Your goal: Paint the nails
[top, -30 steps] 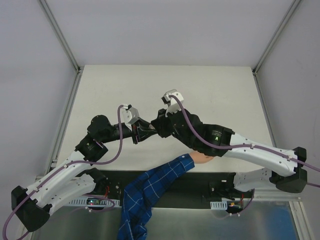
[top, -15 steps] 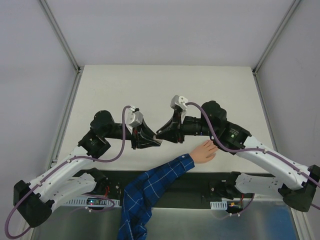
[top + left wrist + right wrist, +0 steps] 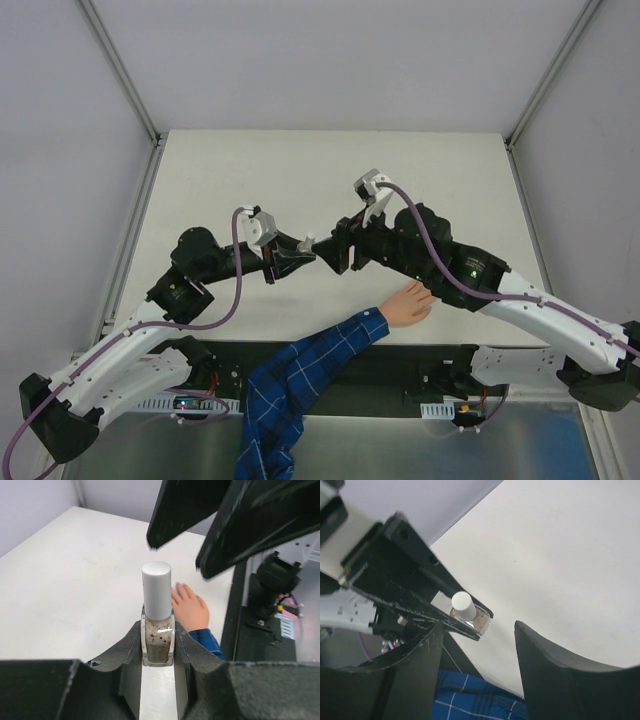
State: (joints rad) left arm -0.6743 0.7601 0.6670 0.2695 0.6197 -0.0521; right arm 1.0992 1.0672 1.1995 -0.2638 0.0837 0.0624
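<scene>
From above, the left gripper (image 3: 303, 246) and the right gripper (image 3: 330, 250) met tip to tip over the table, while the pale flesh-coloured hand with the blue plaid sleeve (image 3: 408, 303) lay toward the near edge, under the right arm; its nails were too small to make out.

In the left wrist view, the left jaws were clamped on a small clear glass polish bottle with a white cylindrical cap (image 3: 157, 615), cap pointing at the right fingers just beyond.

In the right wrist view, the right jaws stood apart, the white cap (image 3: 462, 603) ahead between them, untouched.
</scene>
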